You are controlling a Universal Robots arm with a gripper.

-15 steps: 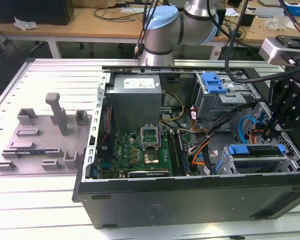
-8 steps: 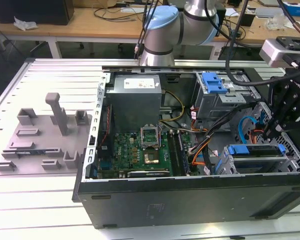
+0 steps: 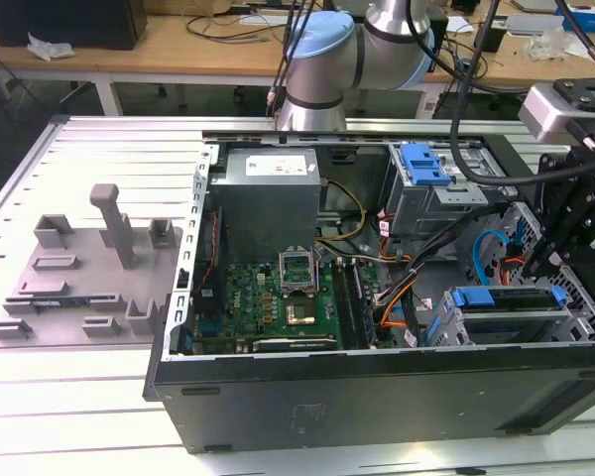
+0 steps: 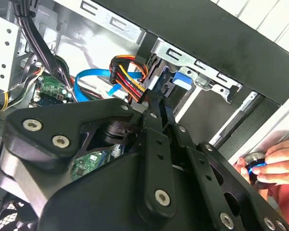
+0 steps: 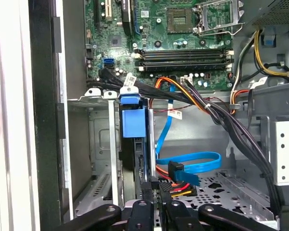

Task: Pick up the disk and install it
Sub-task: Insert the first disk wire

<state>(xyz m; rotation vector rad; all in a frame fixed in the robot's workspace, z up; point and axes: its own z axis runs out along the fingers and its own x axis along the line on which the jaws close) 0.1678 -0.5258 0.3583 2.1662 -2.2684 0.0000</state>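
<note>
The disk is slotted in the drive cage at the exterior view's right. It is judged rigid, weighty and shock-sensitive, best gripped by its edges. Whether the hand beside it is clamped cannot be told.

Bends the arm at a blue-capped joint on the far side in the exterior view. Carries the black gripper at that view's right, pointed downward. Shows the jaws drawn close together in both wrist views, with black linkage bars spread wide behind them.
</note>
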